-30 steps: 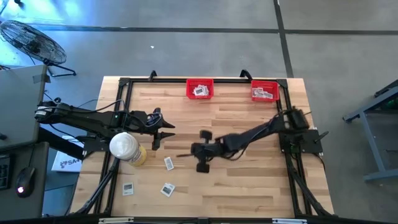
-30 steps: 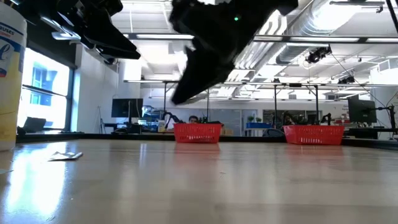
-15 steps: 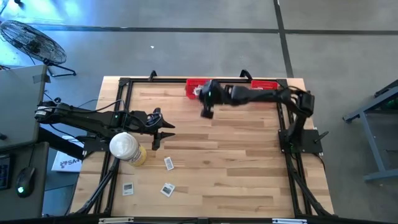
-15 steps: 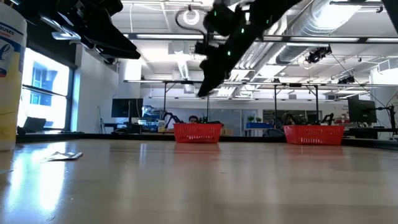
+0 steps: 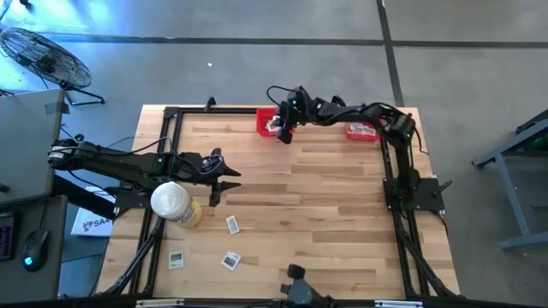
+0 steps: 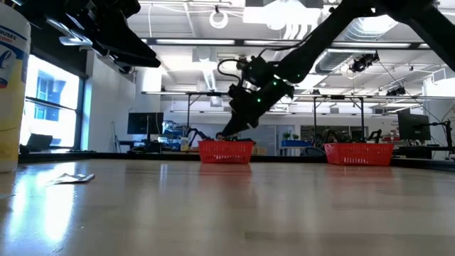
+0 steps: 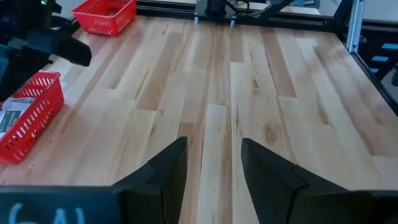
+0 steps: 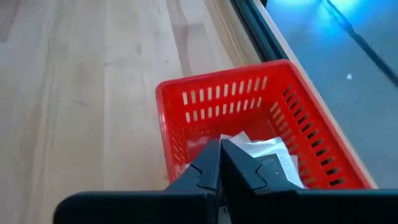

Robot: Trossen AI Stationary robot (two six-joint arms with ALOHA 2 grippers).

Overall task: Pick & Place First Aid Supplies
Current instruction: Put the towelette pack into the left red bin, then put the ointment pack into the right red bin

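Note:
Three white packets with dark print lie flat on the near left of the table; one shows in the low view. More packets lie in two red bins at the far edge, the left one and the right one. My right gripper is shut and points down just over the left bin, with white packets beyond its tips. My left gripper is open above bare wood at the table's left. My right gripper's shut fingers hang over the left bin's inside, slanting down from the table's right. Whether a packet is between them, or whether they touch the packets in the bin, I cannot tell.
A large white cylinder with a yellowish base stands beside the left arm. A black frame runs along the table's edges. A dark object has just come into view at the near edge. Bare wood fills the table's middle.
My right arm has swung fast from the table's middle to the far edge, then come down over the left red bin, its fingers shut throughout. The three packets on the table have stayed where they were.

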